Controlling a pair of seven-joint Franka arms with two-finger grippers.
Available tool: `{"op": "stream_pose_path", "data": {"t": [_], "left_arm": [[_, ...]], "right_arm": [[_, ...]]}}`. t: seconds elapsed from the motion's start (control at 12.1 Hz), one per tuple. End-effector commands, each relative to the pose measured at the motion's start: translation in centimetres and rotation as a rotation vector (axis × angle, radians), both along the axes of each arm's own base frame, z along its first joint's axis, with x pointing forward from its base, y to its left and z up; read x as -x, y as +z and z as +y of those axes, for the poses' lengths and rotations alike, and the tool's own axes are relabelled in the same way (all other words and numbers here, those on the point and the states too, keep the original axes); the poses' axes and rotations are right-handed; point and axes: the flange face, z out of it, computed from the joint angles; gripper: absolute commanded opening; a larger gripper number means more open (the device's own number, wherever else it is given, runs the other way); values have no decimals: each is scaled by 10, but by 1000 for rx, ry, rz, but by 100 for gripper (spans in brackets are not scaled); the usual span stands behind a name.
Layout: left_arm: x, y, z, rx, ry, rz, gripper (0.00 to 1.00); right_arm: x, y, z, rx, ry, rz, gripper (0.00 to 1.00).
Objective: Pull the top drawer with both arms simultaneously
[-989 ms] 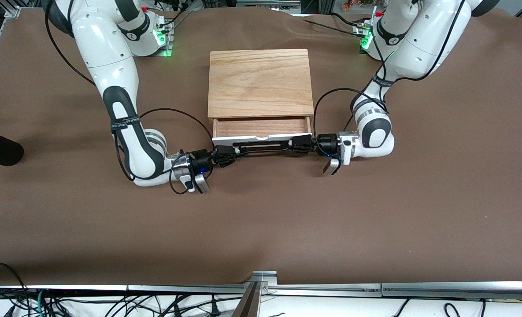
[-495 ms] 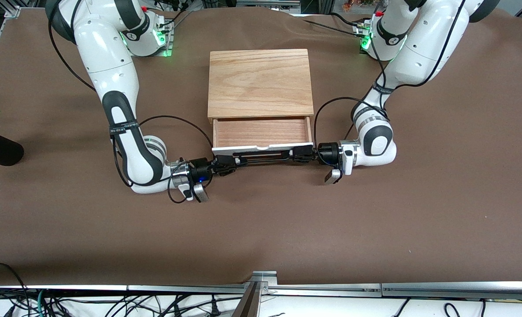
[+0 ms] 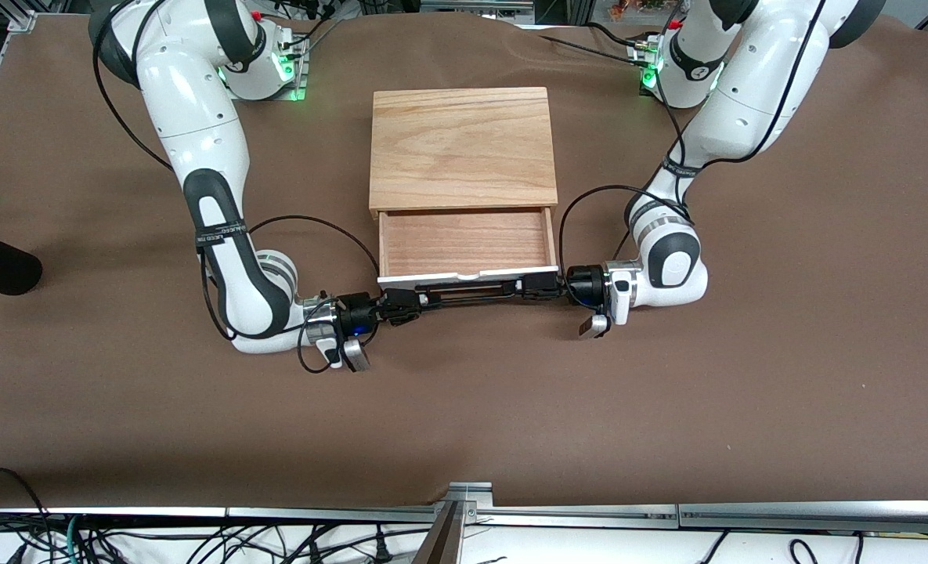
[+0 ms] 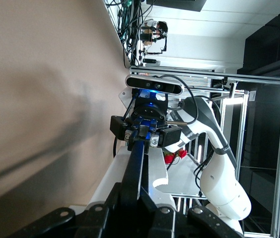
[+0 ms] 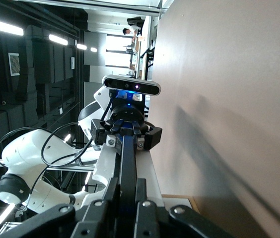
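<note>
Both sets of jaws are pinching the black bar handle [image 3: 471, 291], the left gripper [image 3: 540, 284] at the centre-right of the frame, the right gripper [image 3: 401, 304] at centre-left. Just above mid-frame, the top drawer [image 3: 465, 239] stands well out of its light-wood cabinet [image 3: 460, 147], its wooden floor bare. From where I stand, the bar looks slightly skewed, so the pull wants matched speed, straight toward the front camera, or the drawer may bind.
</note>
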Motion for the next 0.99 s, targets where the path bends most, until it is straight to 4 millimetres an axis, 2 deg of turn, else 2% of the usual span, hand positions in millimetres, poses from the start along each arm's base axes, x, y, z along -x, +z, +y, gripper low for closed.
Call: {"op": "stream_pose_path", "data": {"t": [0.0,0.16,0.25,0.33,0.49,0.58,0.74,0.82,0.91], "left_arm": [[-20,13,27,0,58,114,0],[-29,13,30,-4,71,113,0],[-34,15,32,-4,81,119,0],[-36,14,32,-3,84,123,0],[-43,12,36,-5,94,115,0],[-45,11,35,-5,94,114,0],[-46,10,36,-6,95,107,0],[-47,12,37,-4,99,104,0],[-47,15,38,0,103,103,24]], "right_arm": [[-40,10,-52,11,-123,-5,0],[-40,10,-52,11,-123,-5,0],[-40,10,-52,10,-122,-5,18],[-40,10,-52,10,-122,-5,47],[-40,10,-53,10,-121,-7,96],[-40,10,-54,10,-123,-7,100],[-42,14,-56,18,-124,-15,100],[-45,14,-65,35,-128,-24,100],[-47,15,-71,56,-127,-32,100]]}}
